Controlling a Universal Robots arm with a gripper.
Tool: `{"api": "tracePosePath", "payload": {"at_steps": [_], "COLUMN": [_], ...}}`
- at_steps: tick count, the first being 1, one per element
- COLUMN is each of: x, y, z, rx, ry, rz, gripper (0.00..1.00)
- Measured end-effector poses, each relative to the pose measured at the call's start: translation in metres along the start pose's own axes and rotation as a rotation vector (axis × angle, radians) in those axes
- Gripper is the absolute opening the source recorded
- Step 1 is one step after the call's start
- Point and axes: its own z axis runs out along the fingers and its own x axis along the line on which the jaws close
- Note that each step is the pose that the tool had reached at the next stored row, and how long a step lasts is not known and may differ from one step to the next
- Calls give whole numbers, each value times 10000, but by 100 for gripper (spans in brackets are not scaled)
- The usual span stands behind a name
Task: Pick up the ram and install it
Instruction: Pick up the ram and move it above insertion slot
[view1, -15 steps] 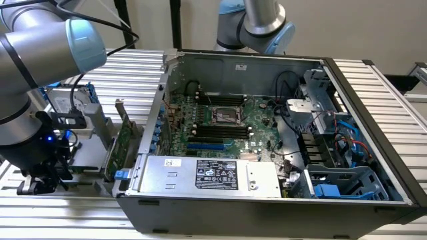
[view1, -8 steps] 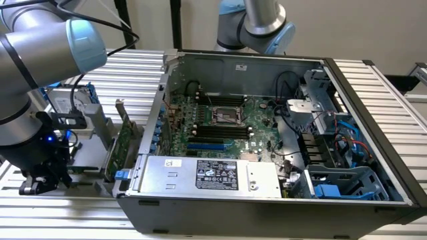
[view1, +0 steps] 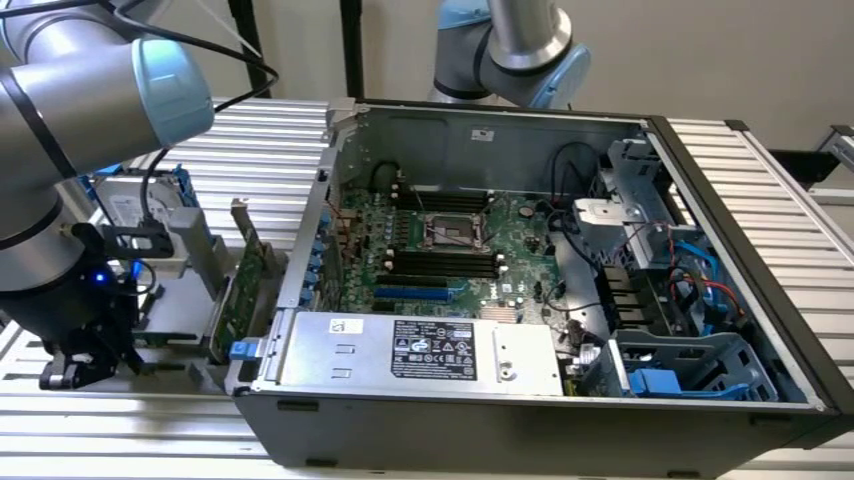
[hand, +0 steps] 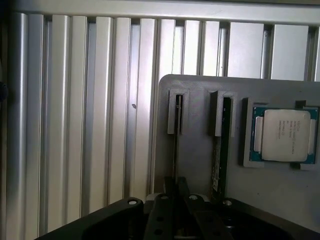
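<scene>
The ram (hand: 175, 142) stands edge-on as a thin dark stick in the first slot of a grey holder (hand: 197, 165). My gripper (hand: 175, 192) straddles its near end, and the two dark fingers (hand: 168, 189) press close against either side of it. In the exterior view my gripper (view1: 67, 372) hangs low at the far left, beside the holder. The open computer case (view1: 747, 250) shows the motherboard with its black memory slots (view1: 434, 265).
A bigger green expansion card (view1: 240, 292) stands nearer the case. A square silver processor chip (hand: 285, 135) lies in a recess. Ribbed aluminium tabletop (hand: 75, 125) surrounds the holder. A second arm (view1: 527, 45) stands behind the case.
</scene>
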Motion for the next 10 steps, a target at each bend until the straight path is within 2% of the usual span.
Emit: {"api": "tracePosePath", "payload": {"at_steps": [10], "x": [0], "y": [0], "z": [-16], "rx": [1], "ry": [-2], "rz": [0], "gripper": [0]}}
